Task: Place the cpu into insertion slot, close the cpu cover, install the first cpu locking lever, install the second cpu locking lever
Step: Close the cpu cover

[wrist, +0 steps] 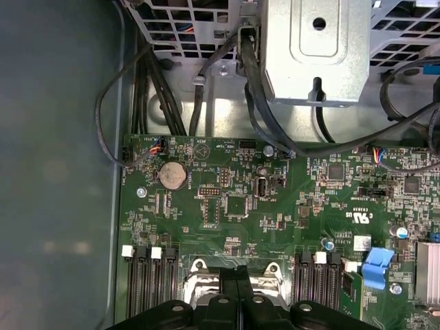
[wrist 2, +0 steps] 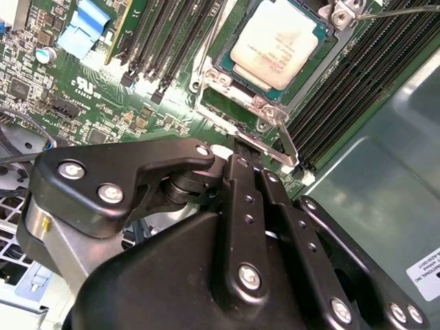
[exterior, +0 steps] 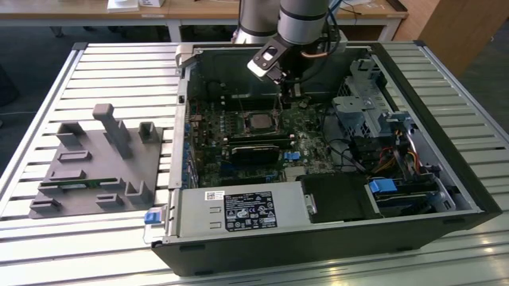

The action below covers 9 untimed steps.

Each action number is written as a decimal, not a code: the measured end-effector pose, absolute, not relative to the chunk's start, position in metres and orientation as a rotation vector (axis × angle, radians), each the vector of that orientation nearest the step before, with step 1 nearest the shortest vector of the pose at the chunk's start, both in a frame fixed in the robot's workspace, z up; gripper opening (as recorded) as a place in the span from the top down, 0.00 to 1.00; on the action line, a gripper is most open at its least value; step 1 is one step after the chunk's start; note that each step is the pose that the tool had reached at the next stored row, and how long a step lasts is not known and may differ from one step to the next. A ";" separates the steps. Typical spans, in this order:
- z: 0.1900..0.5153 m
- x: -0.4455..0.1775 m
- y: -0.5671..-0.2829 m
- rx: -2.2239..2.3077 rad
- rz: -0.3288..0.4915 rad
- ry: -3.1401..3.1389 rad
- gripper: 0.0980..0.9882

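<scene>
1 cpu (wrist 2: 275, 41) in insertion slot (wrist 2: 223, 77) | tool (wrist 2: 240, 146) nr slot rim

Slatted metal desk (exterior: 445, 77), pale wooden table (exterior: 207, 9) behind, wooden cabinet (exterior: 465, 27) at the exterior view's right, dark floor (exterior: 40, 47) beneath.

Our arm (exterior: 258, 18) comes in from the far edge of the exterior view, and its wrist (exterior: 306, 24) turns downward so that our gripper (exterior: 288, 89) hangs pointing almost straight down. In both wrist views we see its two black fingers (wrist 2: 237, 206) lying side by side, their tips drawn together with no gap between them.
</scene>
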<state>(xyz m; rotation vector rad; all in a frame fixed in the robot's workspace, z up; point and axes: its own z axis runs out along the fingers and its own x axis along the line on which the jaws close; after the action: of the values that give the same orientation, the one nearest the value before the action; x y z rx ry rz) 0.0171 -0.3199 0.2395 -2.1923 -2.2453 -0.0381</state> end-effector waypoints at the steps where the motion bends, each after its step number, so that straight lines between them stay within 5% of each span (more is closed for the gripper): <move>1: 0.239 0.017 -0.320 -2.192 -0.038 -2.245 0.99; 9: 0.239 0.014 -0.320 -2.192 -0.038 -2.245 0.99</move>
<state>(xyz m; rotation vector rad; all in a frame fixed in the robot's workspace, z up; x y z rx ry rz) 0.0144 -0.3199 0.2392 -2.1922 -2.2454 -0.0382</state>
